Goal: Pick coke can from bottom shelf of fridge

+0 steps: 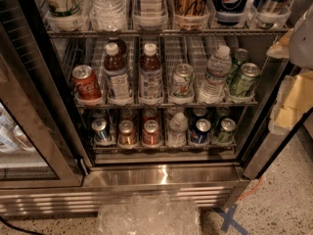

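Note:
The fridge point(161, 176) stands open in front of me, with a stainless steel frame and wire racks. On the bottom shelf point(164, 146), the coke can point(151, 132) is a small red can with a silver top, third lane from the left. It stands between a copper-brown can point(127, 133) and a small water bottle point(177, 129). My gripper point(289, 102) shows as pale, yellowish shapes at the right edge, outside the fridge and well right of and above the coke can. Nothing is seen in it.
The bottom shelf also holds a blue can point(101, 129), a dark blue can point(200, 131) and a green can point(226, 130). The rack above holds a red Coca-Cola script can point(86, 84), bottles and green cans. Crumpled clear plastic point(149, 214) lies on the floor below.

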`<state>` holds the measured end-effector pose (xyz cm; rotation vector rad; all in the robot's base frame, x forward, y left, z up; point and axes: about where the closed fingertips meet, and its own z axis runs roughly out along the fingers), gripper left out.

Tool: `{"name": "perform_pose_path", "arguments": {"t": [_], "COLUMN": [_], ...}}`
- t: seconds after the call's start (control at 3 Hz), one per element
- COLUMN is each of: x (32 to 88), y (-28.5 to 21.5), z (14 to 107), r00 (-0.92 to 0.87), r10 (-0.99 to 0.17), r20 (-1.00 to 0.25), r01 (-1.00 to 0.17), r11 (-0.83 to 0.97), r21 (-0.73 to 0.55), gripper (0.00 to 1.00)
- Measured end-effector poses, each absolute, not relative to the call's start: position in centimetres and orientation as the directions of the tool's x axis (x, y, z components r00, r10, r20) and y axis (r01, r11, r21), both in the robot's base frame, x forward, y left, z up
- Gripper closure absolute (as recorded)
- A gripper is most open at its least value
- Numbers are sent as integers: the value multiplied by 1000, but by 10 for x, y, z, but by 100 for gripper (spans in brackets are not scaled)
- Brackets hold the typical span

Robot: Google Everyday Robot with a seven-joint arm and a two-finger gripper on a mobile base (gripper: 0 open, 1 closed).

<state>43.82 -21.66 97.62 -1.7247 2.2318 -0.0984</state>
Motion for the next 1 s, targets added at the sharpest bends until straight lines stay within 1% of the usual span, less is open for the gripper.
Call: {"name": "perform_pose_path", "arguments": {"t": [0.67,1.0], "x": [438,441], "y": [-212,-183], "z": [972,951], "r00": [-234,-271], "r10": [-947,-911], "r20": [-219,-312], "r01": [-924,-918], "r11": [286,341], "r21": [-252,-200], "gripper": [0,0]}}
